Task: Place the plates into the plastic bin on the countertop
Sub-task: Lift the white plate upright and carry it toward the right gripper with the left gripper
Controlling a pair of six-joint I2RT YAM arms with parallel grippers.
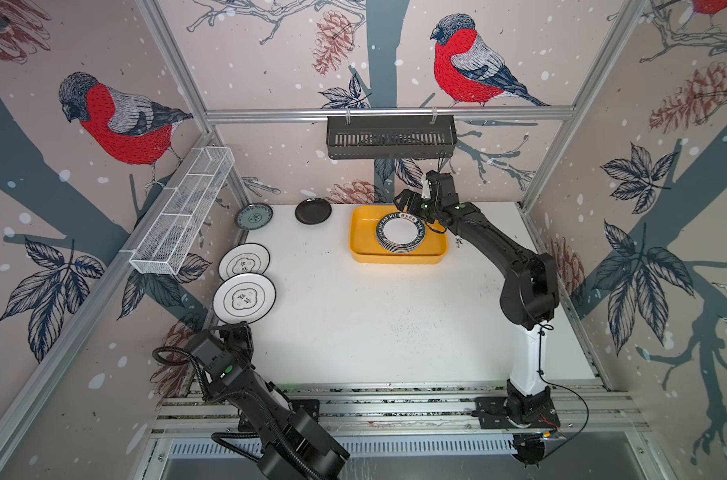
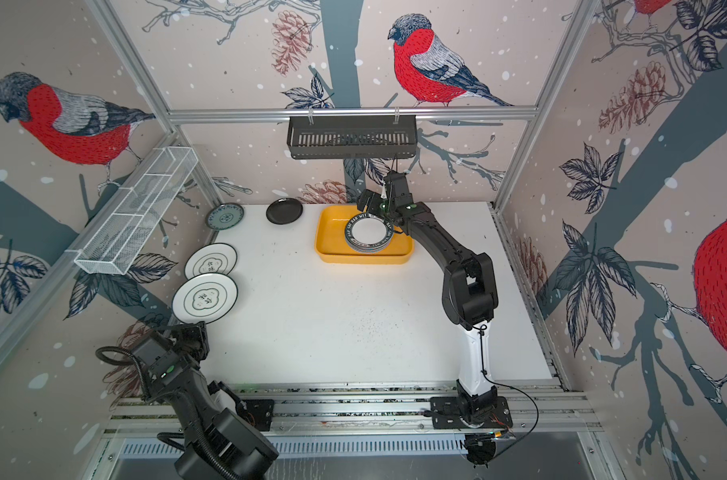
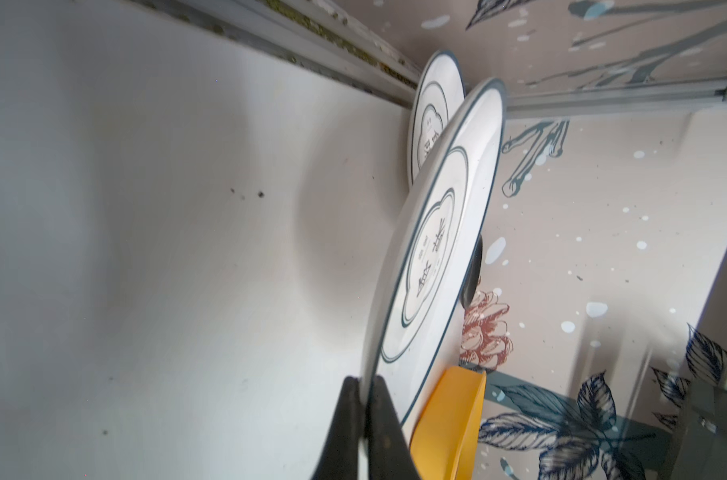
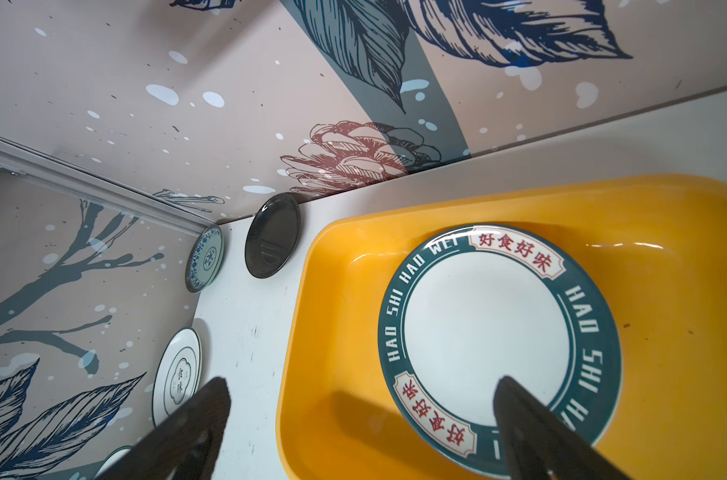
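Rim of the near white plate (image 3: 432, 257) sits clamped in the left tool (image 3: 363, 382) at the desk (image 1: 374, 316) edge; right tool (image 4: 361, 379) gapes over the bin (image 4: 665, 232), mid-desk bare.

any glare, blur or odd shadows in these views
Right wrist view: glare streaks on the bin wall, right tool blurred close up, a shadow on the bin floor. Left wrist view: soft shadow on the countertop beside the white plate. Both top views: sharp, evenly lit.

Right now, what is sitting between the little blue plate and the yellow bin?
The small black plate lies between them on the white countertop, touching neither the blue plate nor the yellow bin. Both top views show it.
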